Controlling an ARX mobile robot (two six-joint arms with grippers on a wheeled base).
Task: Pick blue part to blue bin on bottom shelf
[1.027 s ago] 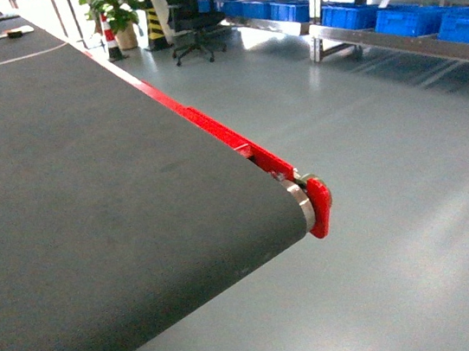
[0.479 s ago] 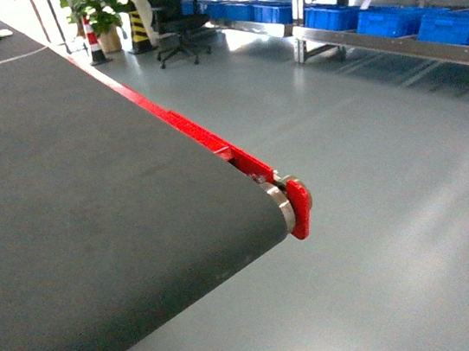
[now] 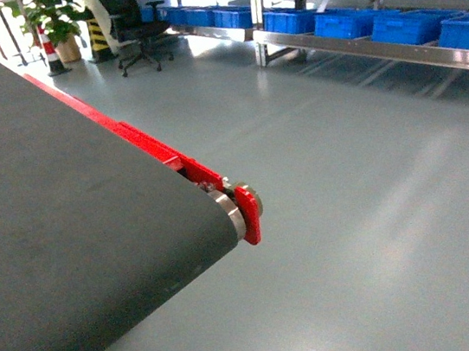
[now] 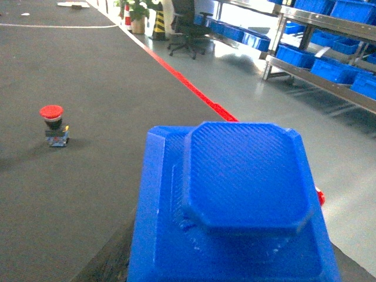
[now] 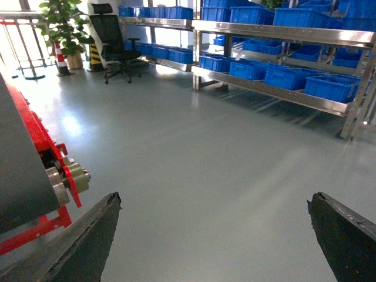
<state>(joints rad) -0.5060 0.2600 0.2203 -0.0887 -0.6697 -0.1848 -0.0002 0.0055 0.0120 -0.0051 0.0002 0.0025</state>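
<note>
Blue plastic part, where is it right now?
The blue ribbed plastic part fills the bottom of the left wrist view, over the dark conveyor belt, right of the red mushroom push-button.

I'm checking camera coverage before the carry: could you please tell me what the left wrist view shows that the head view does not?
Only the left wrist view shows the blue part, filling the foreground, and a red push button standing on the belt. The head view shows the conveyor's end roller and red end bracket. Both show the dark conveyor belt, the shelves of blue bins, the office chair and the potted plant.
</note>
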